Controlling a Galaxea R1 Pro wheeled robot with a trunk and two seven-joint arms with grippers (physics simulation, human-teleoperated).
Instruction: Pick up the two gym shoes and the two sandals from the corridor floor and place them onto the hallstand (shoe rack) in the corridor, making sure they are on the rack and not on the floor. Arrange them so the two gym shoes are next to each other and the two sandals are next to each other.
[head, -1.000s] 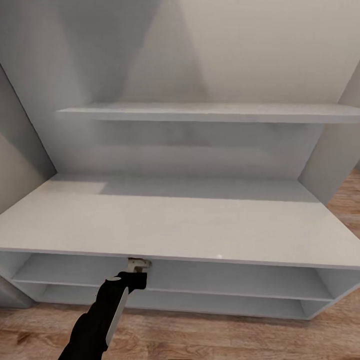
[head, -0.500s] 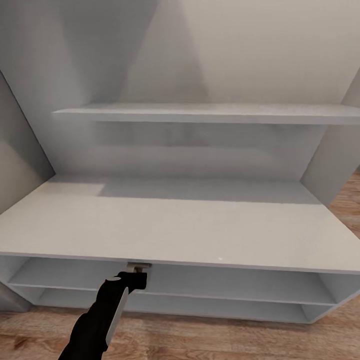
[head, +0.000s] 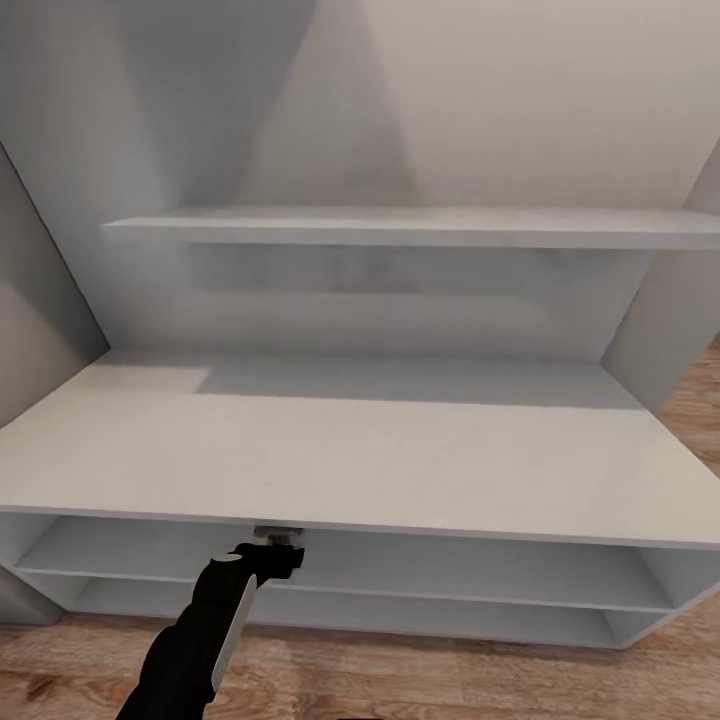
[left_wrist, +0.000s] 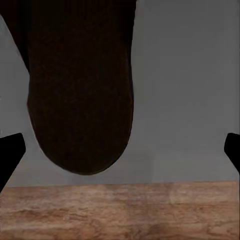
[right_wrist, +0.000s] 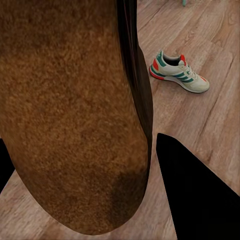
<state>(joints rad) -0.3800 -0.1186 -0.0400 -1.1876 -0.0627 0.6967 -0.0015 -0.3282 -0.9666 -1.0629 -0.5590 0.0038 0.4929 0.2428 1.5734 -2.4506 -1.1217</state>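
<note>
The light-grey hallstand (head: 330, 450) stands in front of me. My left arm reaches into its upper cubby, and the left gripper (head: 278, 540) is half hidden under the bench top's front edge. In the left wrist view a dark brown sandal (left_wrist: 80, 90) lies between the wide-apart fingers (left_wrist: 10, 155) of the open left gripper (left_wrist: 120, 150), over the grey shelf. The other sandal (right_wrist: 70, 115), tan insole facing the camera, sits in my right gripper (right_wrist: 97, 175), one black finger (right_wrist: 192, 195) close beside it. One gym shoe (right_wrist: 177, 72) stands on the corridor floor (right_wrist: 215, 125).
A long wall shelf (head: 420, 225) hangs above the bench top. A lower cubby (head: 400, 605) runs under the upper one. Wood floor (head: 450, 680) lies along the hallstand's front, and slanted grey side panels (head: 45, 270) close it in on both sides.
The head view has shifted a little. My left gripper has slid slightly deeper under the bench top's edge.
</note>
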